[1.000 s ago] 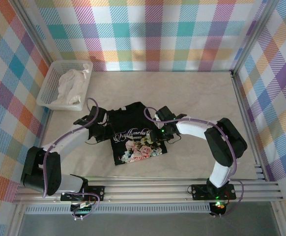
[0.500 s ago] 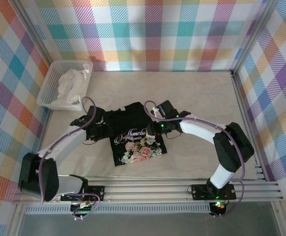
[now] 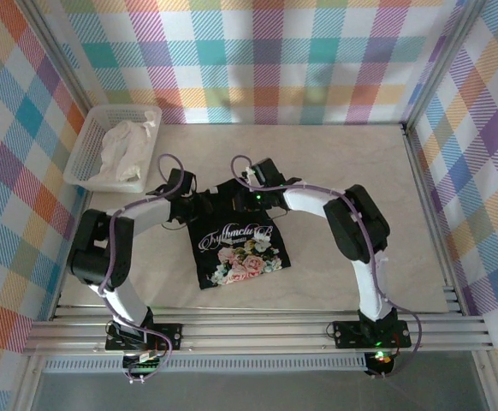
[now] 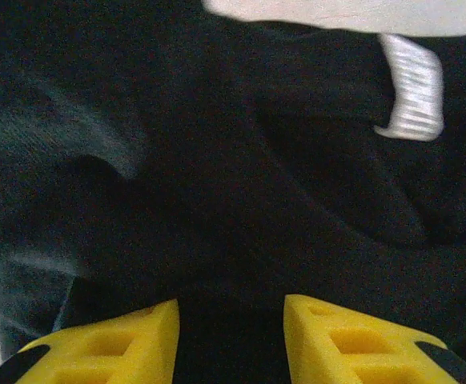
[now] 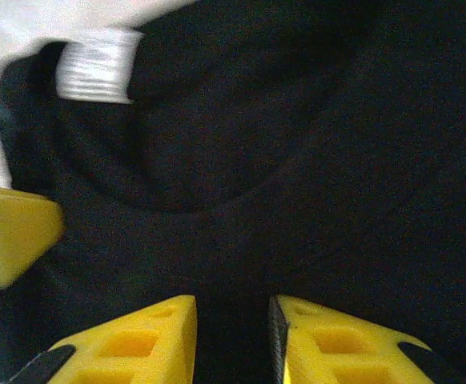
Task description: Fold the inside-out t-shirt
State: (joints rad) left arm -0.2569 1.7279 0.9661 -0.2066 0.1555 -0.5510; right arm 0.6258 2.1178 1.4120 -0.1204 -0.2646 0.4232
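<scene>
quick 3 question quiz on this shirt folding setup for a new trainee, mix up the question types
1. True or false: the white cloth lies in the basket.
2. Where on the t-shirt are the left gripper and the right gripper working? A: the hem nearest the arm bases. B: the far edge, away from the arm bases. C: off the shirt, on the bare table.
3. Fill in: in both wrist views, the fabric between the yellow fingertips is ____ in colour.

Key: 1 true; 2 B; 3 black.
</scene>
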